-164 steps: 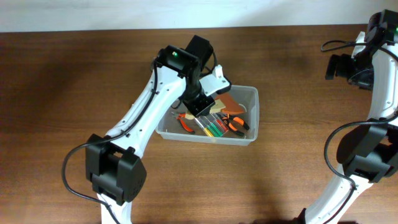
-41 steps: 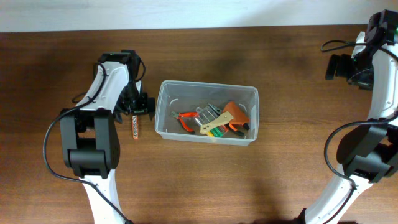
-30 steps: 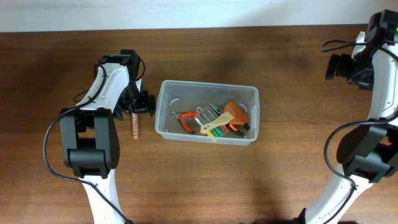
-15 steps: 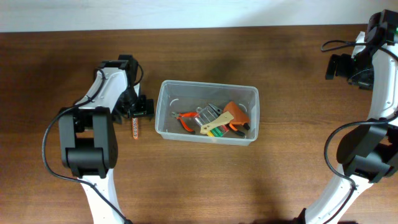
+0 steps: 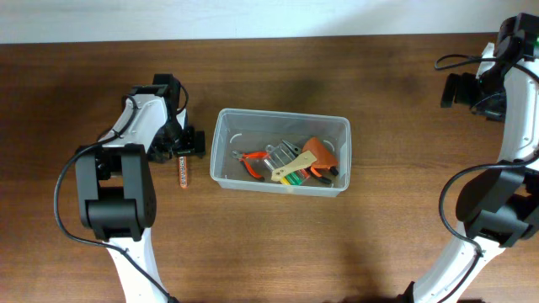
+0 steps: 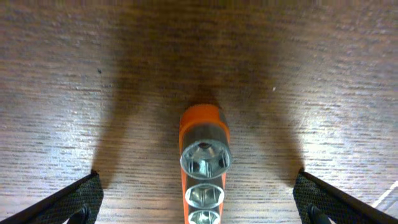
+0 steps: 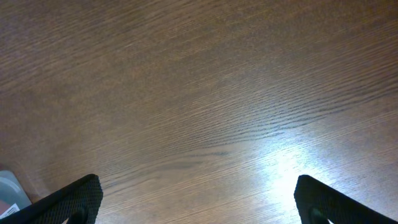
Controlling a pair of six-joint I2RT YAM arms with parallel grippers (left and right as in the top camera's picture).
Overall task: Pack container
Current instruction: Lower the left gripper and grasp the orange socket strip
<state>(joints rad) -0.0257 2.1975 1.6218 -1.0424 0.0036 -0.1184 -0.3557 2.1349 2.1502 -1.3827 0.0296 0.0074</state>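
The left arm [image 5: 150,122], earlier reaching into the container [image 5: 278,114], now hangs at its 9 o'clock. Its jaws are wide over an orange socket rail [image 6: 204,155] on the counter [image 5: 379,236]. The right arm [image 5: 515,101] is unmoved at 2 o'clock, jaws wide and empty. The container, mid-counter, holds an orange-brown piece [image 5: 318,153], a screwdriver case [image 5: 286,168] and pliers [image 5: 250,160].

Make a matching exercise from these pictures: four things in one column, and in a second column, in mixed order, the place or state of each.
1. container
2. socket rail
3. left gripper
4. right gripper

a. open over the bare table, far from the container
b. lies on the table, beside the container
c. holds hand tools
d. open, above one end of the socket rail

Pairs: 1-c, 2-b, 3-d, 4-a
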